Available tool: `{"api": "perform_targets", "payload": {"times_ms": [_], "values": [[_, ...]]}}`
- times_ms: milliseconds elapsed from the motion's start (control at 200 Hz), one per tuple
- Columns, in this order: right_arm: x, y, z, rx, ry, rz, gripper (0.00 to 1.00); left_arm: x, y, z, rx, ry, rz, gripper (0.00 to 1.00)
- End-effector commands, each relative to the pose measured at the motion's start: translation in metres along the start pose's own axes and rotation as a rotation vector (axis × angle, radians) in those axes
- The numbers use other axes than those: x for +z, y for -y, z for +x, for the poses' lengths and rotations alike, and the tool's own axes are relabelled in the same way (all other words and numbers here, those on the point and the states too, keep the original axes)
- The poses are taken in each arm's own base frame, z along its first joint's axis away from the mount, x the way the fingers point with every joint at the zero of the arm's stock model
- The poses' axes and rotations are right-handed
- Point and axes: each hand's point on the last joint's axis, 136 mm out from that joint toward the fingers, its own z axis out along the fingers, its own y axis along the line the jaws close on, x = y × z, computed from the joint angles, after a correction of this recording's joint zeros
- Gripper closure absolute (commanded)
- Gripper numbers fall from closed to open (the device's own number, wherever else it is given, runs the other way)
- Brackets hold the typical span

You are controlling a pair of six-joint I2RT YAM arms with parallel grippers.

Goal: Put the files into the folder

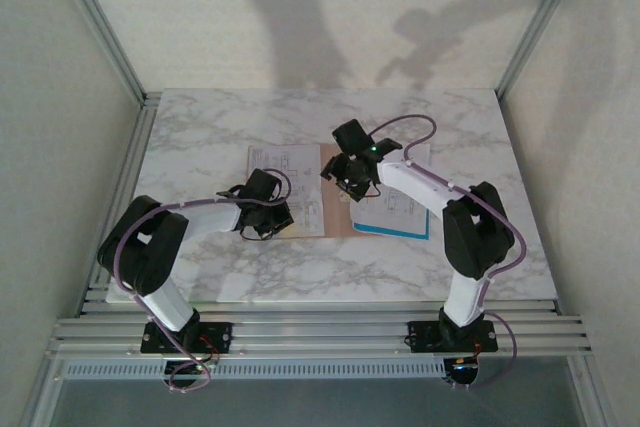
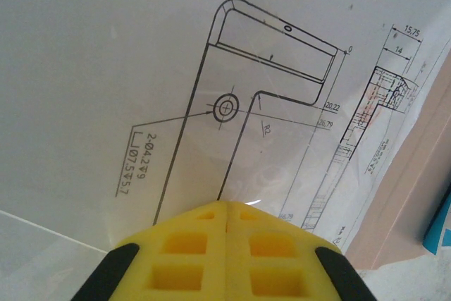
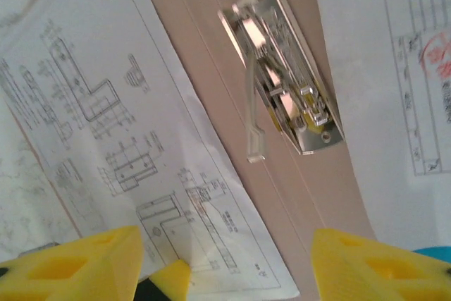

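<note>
Left claw (image 2: 227, 208) pinched shut over the files (image 2: 141, 68) (sheet edges cut off); right claw (image 3: 229, 252) stands wide above the metal clip (image 3: 282, 75) of the folder (image 3: 204, 47), in plain view between the papers

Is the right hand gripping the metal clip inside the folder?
No, the right hand is open, its yellow fingers spread wide apart and clear of the metal clip on the folder.

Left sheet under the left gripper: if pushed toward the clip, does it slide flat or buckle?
Likely buckles if pushed edge-on: the sheet looks like one thin, floppy paper page. Probably very light, so the shut left gripper, tips seemingly down on it, could drag it. Its edge lies over the folder, smooth card, so it may slip easily.
</note>
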Motion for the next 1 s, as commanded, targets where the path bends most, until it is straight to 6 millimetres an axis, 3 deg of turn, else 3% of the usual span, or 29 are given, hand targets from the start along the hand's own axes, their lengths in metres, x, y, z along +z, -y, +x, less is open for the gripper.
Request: {"api": "perform_targets", "payload": {"times_ms": [0, 200, 516, 701, 996], "values": [[0.015, -0.010, 0.002, 0.077, -0.054, -0.052, 0.34, 0.002, -0.029, 0.012, -0.019, -0.031, -0.107, 1.00], [0.036, -0.016, -0.012, 0.123, -0.072, -0.052, 0.35, 0.002, -0.029, 0.011, -0.019, -0.027, -0.109, 1.00], [0.045, -0.046, -0.062, 0.113, -0.008, -0.080, 0.41, 0.001, -0.029, 0.011, -0.014, -0.023, -0.115, 1.00], [0.063, -0.045, -0.083, 0.105, -0.005, -0.053, 0.43, 0.000, -0.030, 0.010, -0.014, -0.021, -0.118, 1.00], [0.063, -0.065, -0.115, -0.012, 0.021, -0.093, 0.44, -0.001, -0.030, 0.006, -0.014, -0.017, -0.124, 1.00]]}}
